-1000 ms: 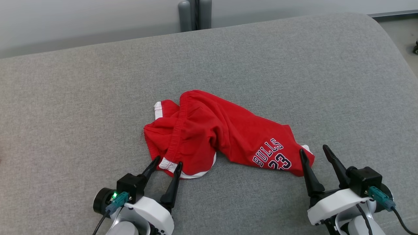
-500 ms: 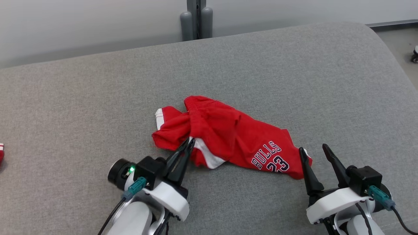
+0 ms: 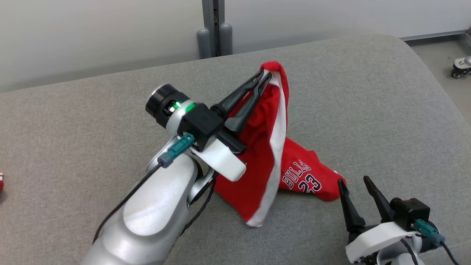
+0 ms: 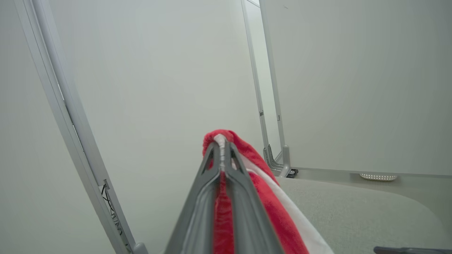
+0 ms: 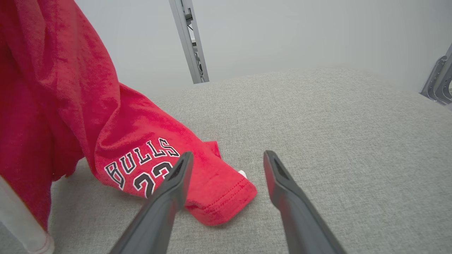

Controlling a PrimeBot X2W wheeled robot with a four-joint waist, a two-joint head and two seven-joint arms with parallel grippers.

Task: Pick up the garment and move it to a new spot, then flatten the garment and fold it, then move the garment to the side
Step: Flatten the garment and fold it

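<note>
Grey cushion (image 3: 368, 92) spreads wide beyond the garment (image 3: 265, 162) hanging from left gripper (image 3: 265, 76).

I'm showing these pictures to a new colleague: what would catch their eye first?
The red garment stands out first, hanging in a peak from the left end effector, which is shut on its white-trimmed edge above the middle of the grey cushion. Its lower end, printed BULLS 23, rests on the cushion just beside the open right end effector at the lower right.
</note>
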